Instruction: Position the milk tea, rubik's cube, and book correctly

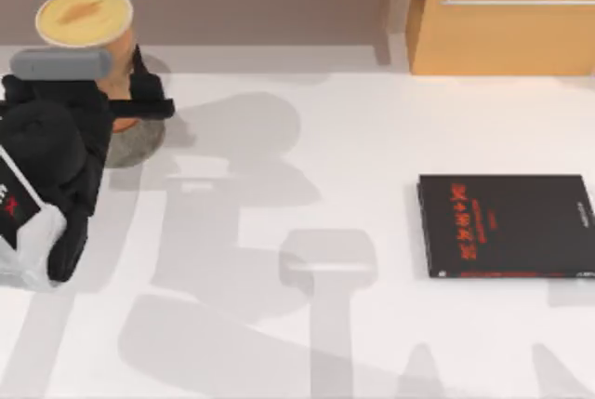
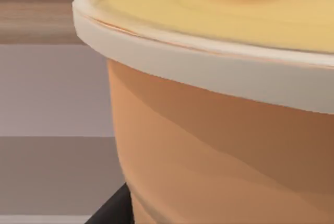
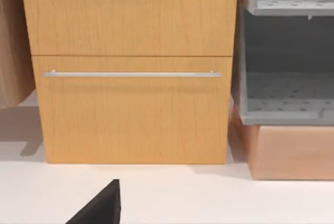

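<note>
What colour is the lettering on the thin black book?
Red, on the black book cover; it shows best in the top view.

Our left arm (image 1: pixel 56 166) is matte black and bulky, with a grey cylinder (image 1: pixel 60 64) on top and a white segment (image 1: pixel 33 241) near its base.
</note>
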Tool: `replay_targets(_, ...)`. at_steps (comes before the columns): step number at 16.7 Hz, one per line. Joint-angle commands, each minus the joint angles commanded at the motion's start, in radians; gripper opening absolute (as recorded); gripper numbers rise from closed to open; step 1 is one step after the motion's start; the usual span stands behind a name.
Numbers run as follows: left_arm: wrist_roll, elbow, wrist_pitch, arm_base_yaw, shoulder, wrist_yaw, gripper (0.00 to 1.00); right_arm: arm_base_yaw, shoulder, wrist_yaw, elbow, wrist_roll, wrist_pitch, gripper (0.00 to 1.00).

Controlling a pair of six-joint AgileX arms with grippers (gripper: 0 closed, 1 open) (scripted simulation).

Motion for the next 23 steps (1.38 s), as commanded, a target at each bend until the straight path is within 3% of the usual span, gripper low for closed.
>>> replay_targets(5,0.000,-0.001,0.012,0.000,0.013,0.000,0.00,0.000,0.000,0.000,0.000,0.000,0.000,1.00)
replay_targets(18,0.000,-0.001,0.012,0.000,0.013,0.000,0.98,0.000,0.000,0.000,0.000,0.000,0.000,1.00)
replay_targets(23,0.000,-0.001,0.012,0.000,0.013,0.000,1.00,0.000,0.000,0.000,0.000,0.000,0.000,1.00)
